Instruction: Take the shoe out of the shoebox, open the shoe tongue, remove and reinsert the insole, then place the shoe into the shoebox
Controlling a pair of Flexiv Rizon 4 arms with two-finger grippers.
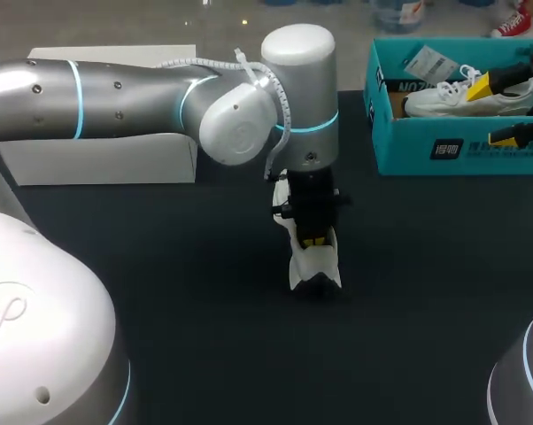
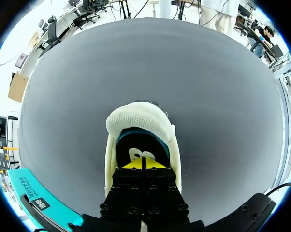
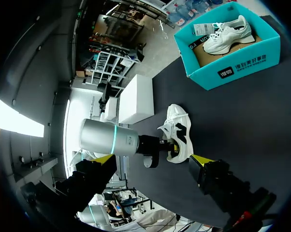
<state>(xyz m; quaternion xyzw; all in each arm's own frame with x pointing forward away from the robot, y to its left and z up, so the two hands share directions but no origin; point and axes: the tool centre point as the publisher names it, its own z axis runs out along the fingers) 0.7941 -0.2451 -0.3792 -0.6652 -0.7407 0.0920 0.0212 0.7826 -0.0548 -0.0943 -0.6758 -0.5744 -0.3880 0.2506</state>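
A white shoe [image 1: 315, 266] stands on the dark table near the middle, with its heel toward the table's front edge. My left gripper [image 1: 313, 239] points straight down into its opening. In the left wrist view the left gripper [image 2: 143, 163] is shut, its yellow tips against the dark insole [image 2: 136, 150] inside the shoe [image 2: 136, 118]; I cannot tell whether it pinches the insole. The teal shoebox [image 1: 426, 146] at the back right holds a second white shoe [image 1: 466, 97]. My right gripper [image 1: 494, 111] hangs open high in front of the box, holding nothing. From the right wrist, the shoe [image 3: 177, 128] lies ahead of the right gripper [image 3: 152, 159], with the shoebox [image 3: 237, 63] beyond it.
A plain white box [image 1: 98, 155] stands at the back left, behind my left arm [image 1: 116, 97]. The teal box corner [image 2: 34, 193] shows beside the left gripper. Bare dark table surrounds the shoe.
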